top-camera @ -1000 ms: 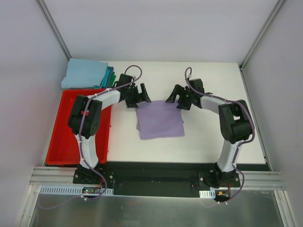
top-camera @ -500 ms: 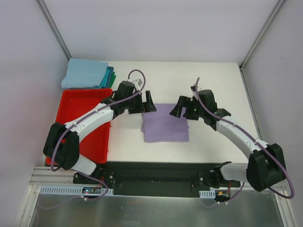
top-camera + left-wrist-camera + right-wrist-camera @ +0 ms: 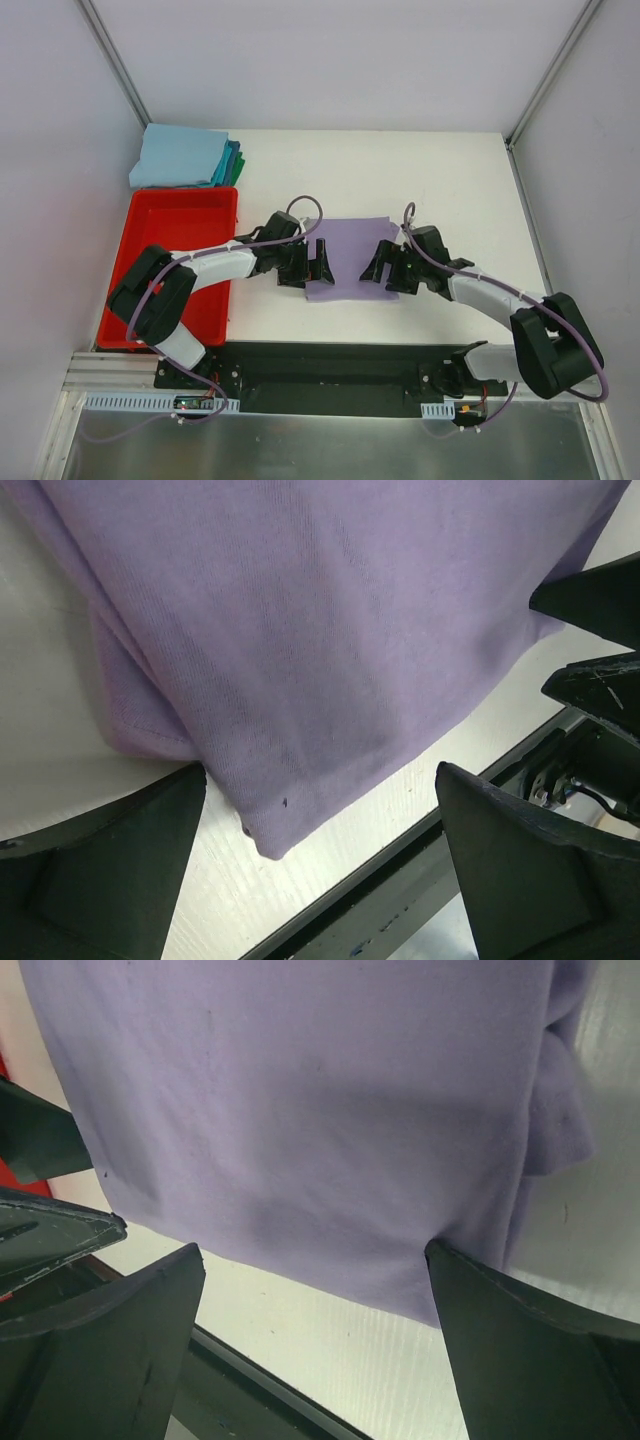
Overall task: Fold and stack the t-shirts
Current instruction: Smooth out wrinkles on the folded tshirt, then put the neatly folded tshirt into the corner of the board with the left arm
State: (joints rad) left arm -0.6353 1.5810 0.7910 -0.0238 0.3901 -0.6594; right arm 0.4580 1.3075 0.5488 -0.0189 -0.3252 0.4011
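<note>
Purple shirt: folded, mid-table, not yet stacked; left gripper and right gripper spread wide over its near corners, holding nothing; finished stack lies far-left, behind bin.

We see a white worktop carrying 3 things. A lavender t-shirt lies flat on it near the middle, closer to the near edge, folded into a rough rectangle. In the left wrist view its near corner shows layered edges, with a lower fold peeking out beside the top layer. At the far left corner sits a stack of folded t-shirts, light blue on top, with teal and green edges showing along its right side. Just in front of that stack, a red bin rests along the worktop's left side. It lies apart from the lavender t-shirt, with bare worktop between them.
</note>
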